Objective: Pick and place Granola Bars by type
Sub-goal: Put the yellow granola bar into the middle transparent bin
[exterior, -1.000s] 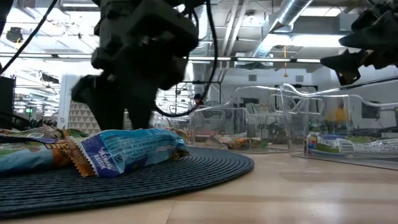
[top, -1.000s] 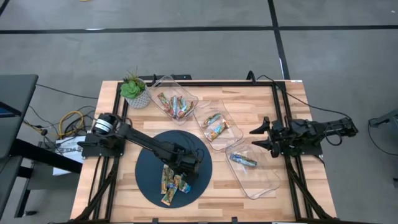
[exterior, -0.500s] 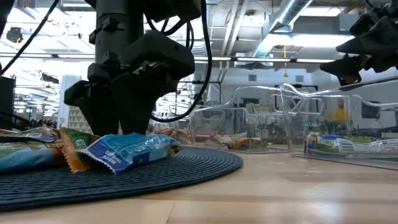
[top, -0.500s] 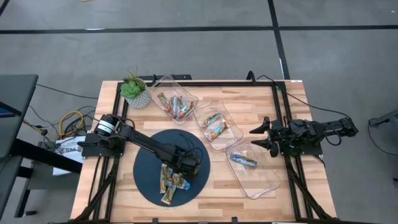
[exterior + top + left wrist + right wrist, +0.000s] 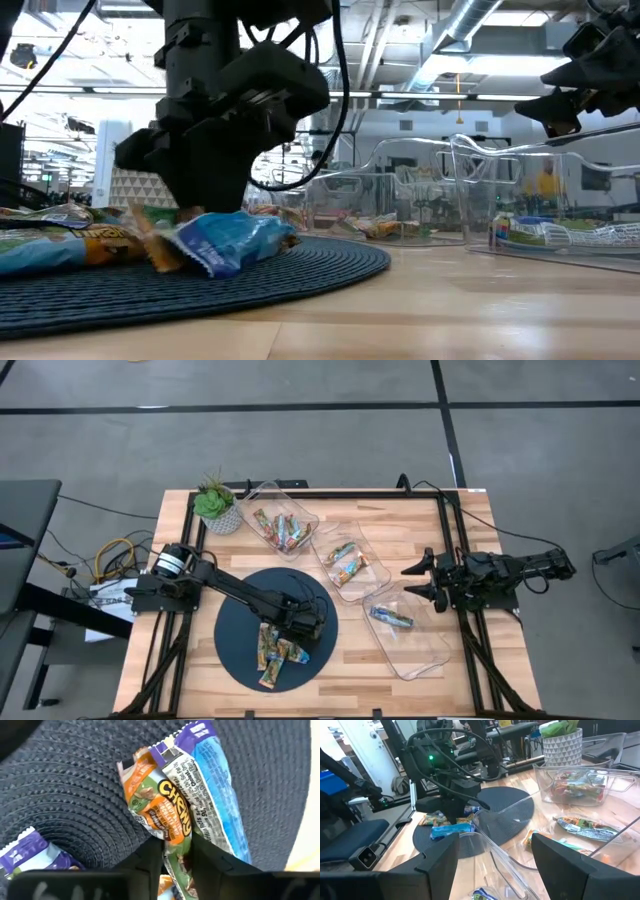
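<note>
Several Granola Bars (image 5: 275, 652) lie in a loose heap on a dark round woven mat (image 5: 240, 622). My left gripper (image 5: 176, 851) stands over the heap, shut on an orange-and-green bar (image 5: 161, 807). A blue bar (image 5: 220, 805) lies against that bar's side and shows in front of it in the low view (image 5: 235, 240). Another bar with a purple end (image 5: 25, 854) rests on the mat nearby. My right gripper (image 5: 415, 582) waits open at the table's right side, above the clear trays. My left gripper pinches the orange-and-green bar between its two fingers (image 5: 150, 856) around the middle of the wrapper (image 5: 175, 849). The fingers come from above, pointing down. One end of the bar lies on the mat, touching the blue bar.
Three clear plastic trays run in a diagonal row from far left to near right: one (image 5: 285, 525) with several bars, one (image 5: 348, 560) with a few, one (image 5: 410, 630) with a blue bar. A potted plant (image 5: 215, 505) stands at the far left corner.
My left gripper has come down onto the heap on the mat and shut on the orange-and-green bar. The blue bar beside it has been nudged along the mat and now lies turned.
</note>
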Motion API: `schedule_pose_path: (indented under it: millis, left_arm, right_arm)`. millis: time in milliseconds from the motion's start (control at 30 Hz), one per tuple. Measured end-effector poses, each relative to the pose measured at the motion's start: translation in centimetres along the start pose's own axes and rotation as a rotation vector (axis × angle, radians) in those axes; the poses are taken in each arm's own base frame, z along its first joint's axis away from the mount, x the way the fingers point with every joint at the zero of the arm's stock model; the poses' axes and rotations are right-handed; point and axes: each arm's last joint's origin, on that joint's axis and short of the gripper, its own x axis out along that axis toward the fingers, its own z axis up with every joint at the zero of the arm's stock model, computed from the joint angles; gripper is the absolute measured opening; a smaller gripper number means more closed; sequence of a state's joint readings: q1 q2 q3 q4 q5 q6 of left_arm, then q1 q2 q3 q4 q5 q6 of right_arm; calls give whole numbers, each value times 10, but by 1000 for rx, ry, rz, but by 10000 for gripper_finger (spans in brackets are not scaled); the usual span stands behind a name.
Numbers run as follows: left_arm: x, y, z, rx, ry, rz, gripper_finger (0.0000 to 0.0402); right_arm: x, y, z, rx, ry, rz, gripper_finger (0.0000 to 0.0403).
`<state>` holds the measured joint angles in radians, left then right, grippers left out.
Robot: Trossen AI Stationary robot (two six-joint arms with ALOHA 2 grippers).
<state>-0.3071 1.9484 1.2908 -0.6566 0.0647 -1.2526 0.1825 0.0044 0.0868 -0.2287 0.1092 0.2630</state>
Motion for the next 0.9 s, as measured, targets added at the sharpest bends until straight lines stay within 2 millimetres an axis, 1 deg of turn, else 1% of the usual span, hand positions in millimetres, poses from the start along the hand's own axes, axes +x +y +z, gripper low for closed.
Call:
schedule_pose_path:
  millis: [100, 167, 300, 367, 467, 633, 767, 900]
  left_arm:
    - [-12, -4, 7, 12, -11, -11, 66]
    - [-27, -7, 13, 14, -50, -18, 62]
    - [-58, -10, 27, -2, -182, -12, 62]
    - [-74, -12, 36, 5, -253, -36, 62]
    - [-95, -14, 55, 14, -346, -62, 61]
    - [-127, -19, 93, 71, -511, -130, 61]
    - [-144, -11, 125, 94, -620, -159, 61]
    - [-153, 3, 152, 171, -683, -141, 61]
  right_arm:
    - [0, 0, 0, 0, 1, 1, 244]
    - [0, 0, 0, 0, 1, 0, 244]
    - [0, 0, 0, 0, 1, 0, 244]
    - [0, 0, 0, 0, 1, 0, 244]
    - [0, 0, 0, -1, 1, 0, 244]
    - [0, 0, 0, -1, 1, 0, 244]
    - [0, 0, 0, -1, 2, 0, 244]
    - [0, 0, 0, -1, 2, 0, 244]
